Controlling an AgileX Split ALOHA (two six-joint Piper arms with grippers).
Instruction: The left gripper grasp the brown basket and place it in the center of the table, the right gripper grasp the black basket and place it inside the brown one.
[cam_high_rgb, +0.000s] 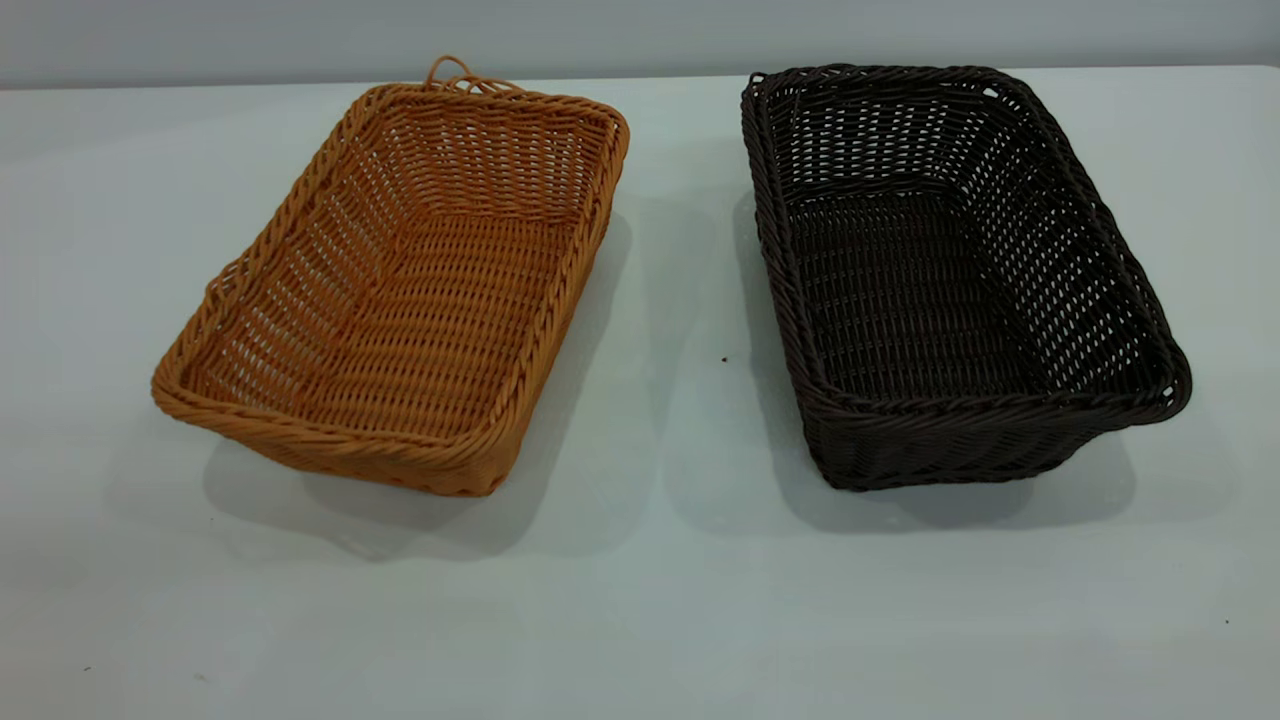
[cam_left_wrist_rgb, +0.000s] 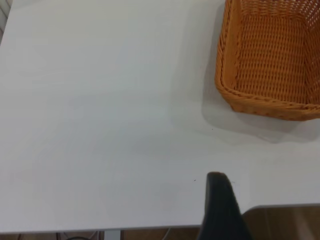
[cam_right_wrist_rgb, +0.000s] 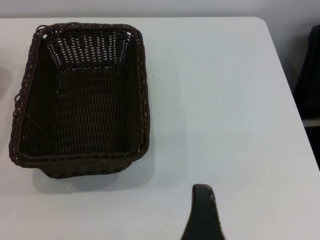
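you had the brown basket (cam_high_rgb: 400, 290) on the left of the tabletop (cam_high_rgb: 660, 560) and the black basket (cam_high_rgb: 950, 270) apart on its right, both upright and empty. only 1 finger of each showed, left pincer (cam_left_wrist_rgb: 220, 207) and right pincer (cam_right_wrist_rgb: 202, 212), both clear of the baskets, so i couldn't tell their state.

I can read no text, label, brand or number anywhere, not on the baskets and not on the bench.

A grey wall (cam_high_rgb: 300, 40) runs behind; wooden floor (cam_left_wrist_rgb: 285, 222) shows below.
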